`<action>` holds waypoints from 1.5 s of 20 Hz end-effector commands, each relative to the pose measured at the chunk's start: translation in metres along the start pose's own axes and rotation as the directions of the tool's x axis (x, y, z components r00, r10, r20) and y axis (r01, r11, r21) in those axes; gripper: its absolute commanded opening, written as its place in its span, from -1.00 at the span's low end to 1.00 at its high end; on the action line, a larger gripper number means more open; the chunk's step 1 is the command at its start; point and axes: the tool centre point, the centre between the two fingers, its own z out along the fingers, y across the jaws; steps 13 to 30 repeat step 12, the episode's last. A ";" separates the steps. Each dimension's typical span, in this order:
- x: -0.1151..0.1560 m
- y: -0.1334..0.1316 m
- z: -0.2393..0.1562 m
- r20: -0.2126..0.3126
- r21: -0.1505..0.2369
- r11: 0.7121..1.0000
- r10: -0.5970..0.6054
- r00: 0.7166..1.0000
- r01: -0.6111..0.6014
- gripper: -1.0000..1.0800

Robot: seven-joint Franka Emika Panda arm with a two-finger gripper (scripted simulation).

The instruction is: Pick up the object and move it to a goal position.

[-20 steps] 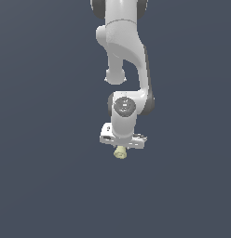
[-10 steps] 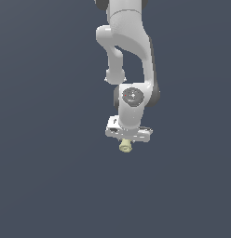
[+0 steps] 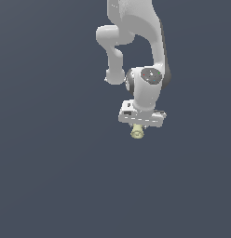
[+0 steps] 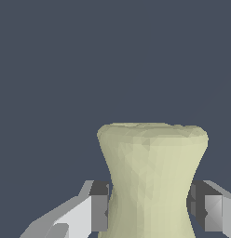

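Spool point(image 3: 137, 132) and arm filled only a small part of the exterior view: the pale piece hung just under the white hand point(image 3: 138, 128), poking out below it, with nothing but flat dark grey behind. No desk edge or goal marker could be made out there, so how high the piece sat, or how near its target, could not be told.

In the wrist view the spool point(image 4: 152, 176) stood between the two dark pads point(image 4: 99, 207), its flared end pointing away from the camera and its narrow waist at the level of the pads. The hand point(image 4: 150, 209) was closed to about the width of that waist and appeared to have hold of the piece, both pads touching or all but touching it.

Carrying seemed the step in hand. Doing it well would likely mean a steady squeeze on the waist, where the flares guard against slipping, and a smooth, unhurried move without sudden turns of the wrist.

No brand, label or writing could be read anywhere.
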 end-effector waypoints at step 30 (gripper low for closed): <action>-0.047 -0.036 -0.029 0.000 0.000 1.000 0.000 1.000 0.000 -1.00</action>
